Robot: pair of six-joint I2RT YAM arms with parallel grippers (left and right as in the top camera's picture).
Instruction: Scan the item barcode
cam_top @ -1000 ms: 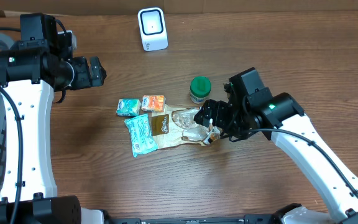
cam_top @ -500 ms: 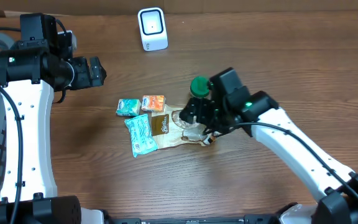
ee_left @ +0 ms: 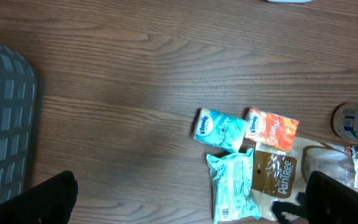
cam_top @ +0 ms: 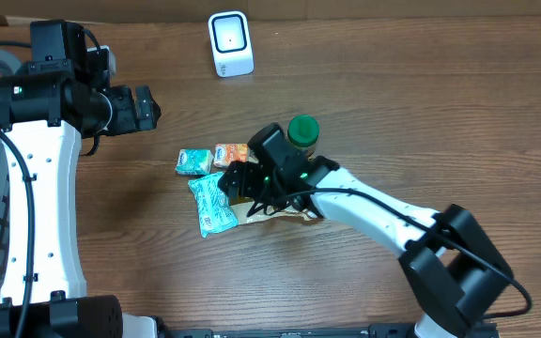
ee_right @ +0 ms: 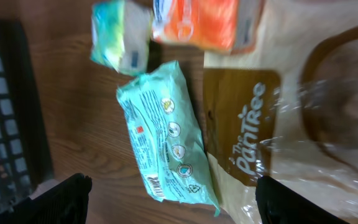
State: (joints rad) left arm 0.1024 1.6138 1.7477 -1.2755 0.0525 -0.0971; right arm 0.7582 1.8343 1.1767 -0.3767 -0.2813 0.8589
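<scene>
— Right gripper (ee_right: pixel 173 185)?
— Fingers spread wide, hovering over the mint wipes pack (cam_top: pixel 212 204), which lies flat beside the brown bag (ee_right: pixel 247 137).
— Farther back?
— Left gripper (cam_top: pixel 144 108) wide open, aloft; white scanner (cam_top: pixel 230 42) upright near the table's (cam_top: pixel 393 75) far edge.

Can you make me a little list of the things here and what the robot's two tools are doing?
Scanner: white, at the back, apart from the pile
Pile: wipes, tissues, orange pack, brown bag, close together
Jar: green lid, upright, beside the bag
Basket: far left
Left tool: open, empty, off to the side of the pile
Right tool: open, over the wipes and bag, holding nothing
</scene>
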